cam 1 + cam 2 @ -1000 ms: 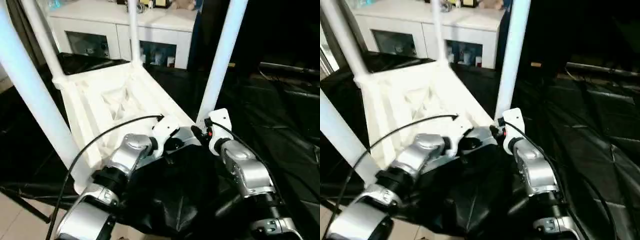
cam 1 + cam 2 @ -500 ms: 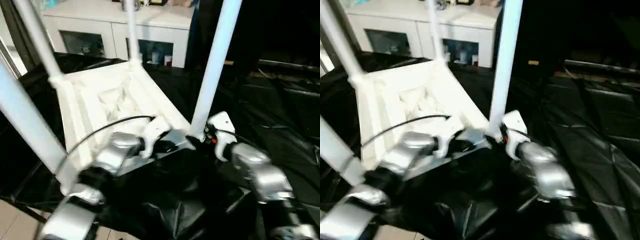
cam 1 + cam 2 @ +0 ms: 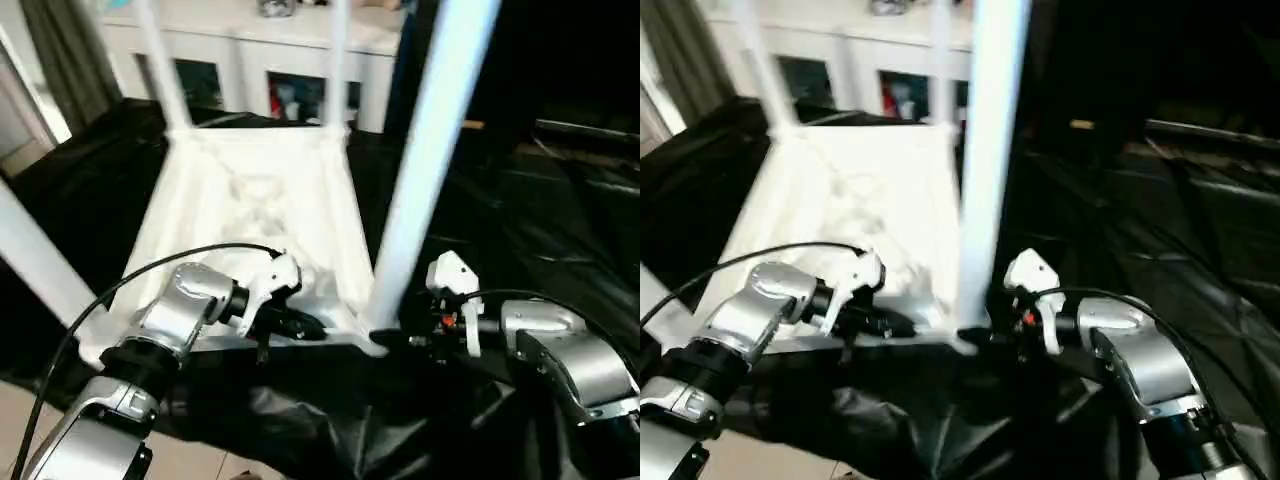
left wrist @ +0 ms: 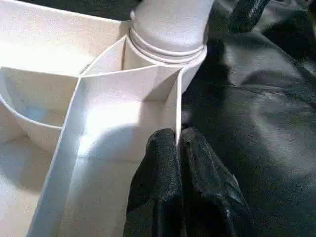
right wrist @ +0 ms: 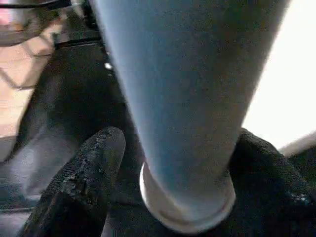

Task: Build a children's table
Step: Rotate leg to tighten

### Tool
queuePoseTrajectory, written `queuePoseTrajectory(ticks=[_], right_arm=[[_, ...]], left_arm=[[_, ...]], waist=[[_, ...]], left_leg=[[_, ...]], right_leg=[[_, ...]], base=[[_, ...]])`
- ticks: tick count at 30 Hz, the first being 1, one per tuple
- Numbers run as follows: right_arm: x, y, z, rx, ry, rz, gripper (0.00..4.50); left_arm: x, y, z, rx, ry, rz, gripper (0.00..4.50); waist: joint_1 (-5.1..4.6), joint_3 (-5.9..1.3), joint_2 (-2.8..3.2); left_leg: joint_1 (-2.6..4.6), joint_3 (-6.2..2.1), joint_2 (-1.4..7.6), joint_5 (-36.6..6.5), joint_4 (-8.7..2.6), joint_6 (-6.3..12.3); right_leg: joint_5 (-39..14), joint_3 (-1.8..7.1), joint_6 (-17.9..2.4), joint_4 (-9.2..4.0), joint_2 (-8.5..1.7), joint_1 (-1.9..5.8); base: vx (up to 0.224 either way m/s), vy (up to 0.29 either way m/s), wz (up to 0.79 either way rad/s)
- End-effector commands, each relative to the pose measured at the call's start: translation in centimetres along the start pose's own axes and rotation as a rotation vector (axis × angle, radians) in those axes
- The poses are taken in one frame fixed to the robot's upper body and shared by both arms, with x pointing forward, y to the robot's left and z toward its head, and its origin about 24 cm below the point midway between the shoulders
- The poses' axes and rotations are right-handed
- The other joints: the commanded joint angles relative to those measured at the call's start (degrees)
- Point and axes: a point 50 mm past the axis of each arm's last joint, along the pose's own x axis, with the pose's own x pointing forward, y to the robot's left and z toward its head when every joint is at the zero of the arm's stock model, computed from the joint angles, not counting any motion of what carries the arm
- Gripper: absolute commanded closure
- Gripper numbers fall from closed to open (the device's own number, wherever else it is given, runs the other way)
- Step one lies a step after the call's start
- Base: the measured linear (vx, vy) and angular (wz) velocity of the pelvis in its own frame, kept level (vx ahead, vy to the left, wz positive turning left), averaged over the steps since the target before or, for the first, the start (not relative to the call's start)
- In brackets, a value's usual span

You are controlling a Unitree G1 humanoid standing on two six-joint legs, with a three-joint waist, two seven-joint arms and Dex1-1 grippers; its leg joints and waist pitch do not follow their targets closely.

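Note:
The children's table lies upside down: its white ribbed top (image 3: 260, 190) rests on the black sheet with all its legs pointing up. My left gripper (image 3: 300, 325) is shut on the thin rim wall (image 4: 163, 103) of the top, beside the near right corner socket (image 4: 168, 34); its fingers (image 4: 160, 173) pinch that wall. My right gripper (image 3: 395, 340) stands open around the base of the near right leg (image 3: 420, 170). One finger (image 5: 84, 182) is a little off the leg (image 5: 187, 89); the other sits against its far side.
The other legs rise at the far left (image 3: 160, 60), far right (image 3: 337, 60) and near left (image 3: 35, 255). A white glass-door cabinet (image 3: 250, 70) stands behind. A black sheet (image 3: 560, 220) covers the surface; pale floor (image 3: 30, 420) shows at the bottom left.
The table has turned, so its far legs shifted to the right. My right gripper's fingers have parted around the leg's base. My left gripper keeps its hold on the rim.

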Motion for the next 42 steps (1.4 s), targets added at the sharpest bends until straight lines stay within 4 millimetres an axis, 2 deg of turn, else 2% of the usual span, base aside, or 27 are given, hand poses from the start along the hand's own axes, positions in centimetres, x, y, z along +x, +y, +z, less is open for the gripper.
queuePoseTrajectory(ticks=[1,8,9,10,13,16,17,19,20,21,22,23,24,25,26,27,28,30,31,32,34,36,38,40,42], right_arm=[[0.7,0.4,0.6,-0.024,-0.016,0.053,1.49],[1.1,0.6,0.4,-0.022,-0.006,0.073,2.00],[1.1,0.7,0.4,-0.021,-0.002,0.083,2.20],[1.1,0.7,0.3,-0.020,0.000,0.088,2.24],[1.1,0.7,0.3,-0.021,0.005,0.093,2.35],[1.2,0.8,0.2,-0.019,0.003,0.094,2.45],[1.3,0.9,0.2,-0.014,-0.003,0.091,2.48],[1.5,1.0,0.0,0.007,-0.023,0.069,2.50],[1.8,0.7,-0.3,0.016,-0.033,0.001,2.51],[2.4,-0.1,-0.9,0.044,-0.046,-0.131,2.51],[2.8,-0.6,-1.2,0.067,-0.050,-0.216,2.52],[2.8,-0.6,-1.2,0.067,-0.050,-0.216,2.53],[3.7,-1.7,-1.8,0.145,-0.058,-0.389,2.54],[3.9,-2.0,-1.9,0.173,-0.062,-0.439,2.55],[4.1,-2.2,-2.0,0.197,-0.064,-0.478,2.56],[4.6,-2.8,-2.0,0.243,-0.080,-0.578,2.56],[4.9,-3.2,-2.0,0.284,-0.086,-0.655,2.57],[5.5,-3.4,-2.0,0.321,-0.092,-0.733,2.57],[6.1,-3.3,-1.7,0.347,-0.103,-0.765,2.57],[6.1,-3.3,-1.7,0.347,-0.103,-0.765,2.57],[7.7,-2.7,-0.9,0.343,-0.115,-0.744,2.57],[8.8,-2.0,-0.2,0.321,-0.136,-0.687,2.57],[8.8,-2.0,-0.1,0.320,-0.137,-0.685,2.57],[9.0,-1.8,0.1,0.304,-0.148,-0.664,2.57],[9.1,-1.8,0.4,0.306,-0.169,-0.647,2.01]], left_arm=[[0.6,-0.4,0.2,0.014,-0.001,-0.043,4.50],[0.4,-0.4,0.0,0.011,0.001,-0.029,4.50],[0.3,-0.4,0.0,0.010,0.000,-0.023,4.50],[0.3,-0.4,0.0,0.010,0.000,-0.020,4.50],[0.2,-0.4,-0.1,0.008,-0.002,-0.014,4.50],[0.2,-0.4,-0.2,0.006,-0.002,-0.010,4.50],[0.2,-0.3,-0.2,0.003,-0.007,0.001,4.50],[0.4,0.0,0.0,-0.004,-0.023,0.046,4.50],[0.6,0.6,0.3,-0.003,-0.033,0.119,4.50],[0.9,1.5,0.6,-0.004,-0.039,0.227,4.50],[1.0,1.9,0.8,-0.006,-0.041,0.279,4.50],[1.0,1.9,0.8,-0.006,-0.041,0.279,4.50],[1.2,2.8,1.2,-0.019,-0.047,0.386,4.50],[1.3,3.0,1.4,-0.028,-0.053,0.414,4.50],[1.3,3.2,1.5,-0.037,-0.059,0.437,4.50],[1.8,3.6,2.1,-0.032,-0.072,0.484,4.50],[2.3,3.8,2.5,-0.035,-0.084,0.523,4.50],[3.2,4.0,3.0,-0.046,-0.089,0.551,4.50],[4.1,3.9,3.4,-0.046,-0.092,0.552,4.50],[4.1,3.9,3.4,-0.046,-0.092,0.552,4.50],[5.6,3.7,4.2,-0.048,-0.112,0.526,4.50],[6.2,3.6,4.6,-0.040,-0.118,0.513,4.50],[6.2,3.6,4.6,-0.039,-0.118,0.512,4.50],[6.3,3.6,4.7,-0.035,-0.119,0.504,4.50],[6.3,3.6,4.7,-0.032,-0.116,0.497,4.50]], waist=[[-0.12,-2.84,-0.45],[0.12,-2.88,-0.74],[0.14,-2.85,-0.64],[0.12,-2.85,-0.69],[0.12,-2.89,-0.18],[0.08,-2.94,-0.28],[0.21,-3.03,0.27],[0.15,-2.99,0.04],[0.11,-2.92,-0.09],[0.18,-2.68,-0.17],[-0.08,-2.21,-0.47],[-0.18,-2.12,-0.45],[-0.23,-2.13,-0.35],[-0.74,-1.92,-0.37],[-0.98,-1.87,0.02],[-1.35,-1.94,-0.14],[-1.66,-1.98,0.41],[-1.96,-2.22,0.05],[-1.90,-2.20,0.19],[-1.93,-2.22,1.03],[-2.14,-2.31,0.65],[-2.07,-2.46,0.71],[-2.08,-2.49,0.70],[-2.05,-2.48,0.75],[-2.06,-2.59,0.86]], left_leg=[[0.41,-0.23,2.54,-13.5,-3.57,1.76],[0.20,-0.20,2.32,-11.9,-3.39,1.96],[0.21,-0.23,2.32,-12.1,-3.42,1.93],[0.22,-0.22,2.31,-12.2,-3.43,1.89],[0.32,-0.27,2.31,-12.7,-3.42,1.48],[0.26,-0.27,2.26,-12.8,-3.38,1.37],[0.29,-0.35,2.26,-12.6,-3.34,1.28],[0.25,-0.33,2.24,-13.3,-3.35,1.12],[0.20,-0.32,2.24,-13.6,-3.40,1.12],[0.35,-0.34,2.21,-15.0,-3.53,0.66],[0.21,-0.46,2.01,-16.9,-3.83,-0.14],[0.27,-0.51,1.82,-18.2,-3.88,-0.63],[0.63,-0.86,1.79,-19.9,-4.01,-1.41],[0.40,-1.13,1.70,-21.3,-4.21,-2.17],[0.33,-1.36,1.65,-21.9,-4.36,-2.56],[0.46,-1.50,1.62,-22.9,-4.39,-2.61],[0.87,-1.36,1.61,-23.5,-4.26,-2.65],[0.81,-1.38,1.58,-22.6,-4.27,-2.58],[0.75,-1.25,1.71,-21.7,-4.28,-2.29],[0.78,-1.24,1.70,-21.9,-4.25,-2.35],[0.35,-1.10,1.57,-20.8,-4.25,-2.16],[0.50,-0.94,1.55,-20.0,-4.10,-1.75],[0.21,-0.85,1.58,-18.3,-4.03,-1.03],[0.21,-0.80,1.57,-18.0,-4.01,-0.74],[0.32,-0.76,1.61,-17.8,-4.00,-0.64]], right_leg=[[-10.6,2.44,-12.8,-3.04,-3.31,2.09],[-10.3,2.38,-12.3,-2.92,-3.36,2.30],[-10.8,2.37,-12.1,-2.96,-3.37,2.29],[-11.1,2.36,-12.0,-3.00,-3.34,2.27],[-10.9,2.39,-12.0,-3.01,-3.29,2.25],[-10.0,2.34,-12.2,-2.96,-3.20,2.37],[-9.5,2.34,-12.4,-2.82,-3.24,2.37],[-9.1,2.30,-12.7,-2.90,-3.19,2.45],[-9.5,2.31,-12.7,-2.95,-3.18,2.37],[-12.1,2.35,-12.3,-3.28,-3.32,2.16],[-16.7,2.28,-11.2,-3.73,-3.42,1.98],[-20.2,2.21,-10.2,-4.11,-3.47,1.87],[-25.3,2.13,-8.5,-4.51,-3.77,1.82],[-28.7,1.95,-7.0,-4.79,-3.71,1.72],[-30.2,1.83,-6.3,-4.83,-3.74,1.85],[-31.7,1.75,-4.9,-5.29,-3.77,1.75],[-31.3,1.91,-5.0,-5.69,-3.67,1.18],[-28.3,1.92,-5.7,-5.42,-3.43,1.36],[-25.3,2.09,-6.4,-5.16,-3.34,1.27],[-24.3,2.16,-7.0,-5.04,-3.31,1.26],[-20.4,2.17,-7.5,-4.70,-2.99,1.63],[-18.0,2.34,-8.0,-4.52,-2.99,1.67],[-14.8,2.36,-9.0,-4.13,-2.97,1.99],[-15.0,2.35,-9.1,-4.15,-3.05,2.03],[-15.8,2.37,-9.0,-4.26,-3.10,2.04]], base=[[0.000,0.000,0.00],[0.000,0.000,0.00],[0.000,0.000,0.00],[0.000,0.000,0.00],[0.000,0.000,0.00],[0.000,0.000,0.00],[0.000,0.000,0.00],[0.000,0.000,0.00],[0.000,0.000,0.00],[0.000,0.000,0.00],[0.000,0.000,0.00],[0.000,0.000,0.00],[-0.057,-0.005,-0.04],[-0.057,0.000,-0.09],[-0.057,0.000,-0.09],[-0.051,0.004,-0.10],[0.000,0.000,0.00],[0.000,0.000,0.00],[0.000,0.000,0.00],[0.000,0.000,0.00],[0.000,0.000,0.00],[0.000,0.000,0.00],[0.000,0.000,0.00],[0.000,0.000,0.00],[0.000,0.000,0.00]])
